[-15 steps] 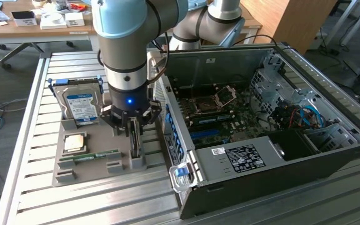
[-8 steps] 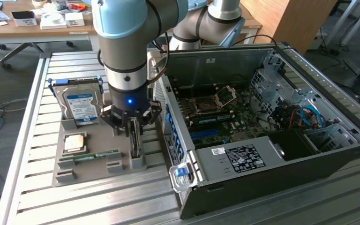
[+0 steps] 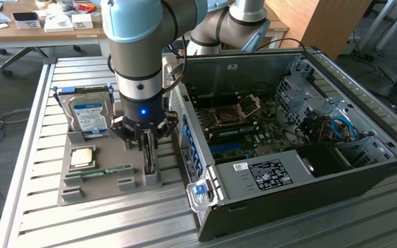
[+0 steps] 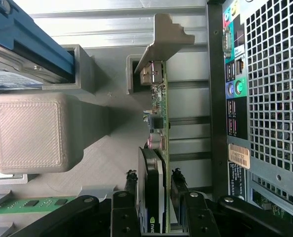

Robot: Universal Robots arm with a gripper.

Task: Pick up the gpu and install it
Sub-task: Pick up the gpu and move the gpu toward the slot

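The gpu (image 3: pixel 148 156) stands on edge in a slot of the grey holder (image 3: pixel 102 186), close to the computer case. In the wrist view the gpu (image 4: pixel 158 116) shows its green board edge, its black face and the silvery end bracket (image 4: pixel 163 42) at the far end. My gripper (image 3: pixel 147 140) hangs straight down over the card. Its two black fingers (image 4: pixel 131 180) sit one on each side of the card, not yet pressed against the black face and the board, so my gripper (image 4: pixel 154 181) is not yet shut on the gpu. The card still sits in its slot.
The holder also carries a hard drive (image 3: pixel 91 116) with a blue-white label, a square processor (image 3: pixel 82 156) and a green memory stick (image 3: pixel 109 170). The open computer case (image 3: pixel 364 170) lies at the exterior view's right, its perforated rear panel (image 4: pixel 274 98) right beside the card.
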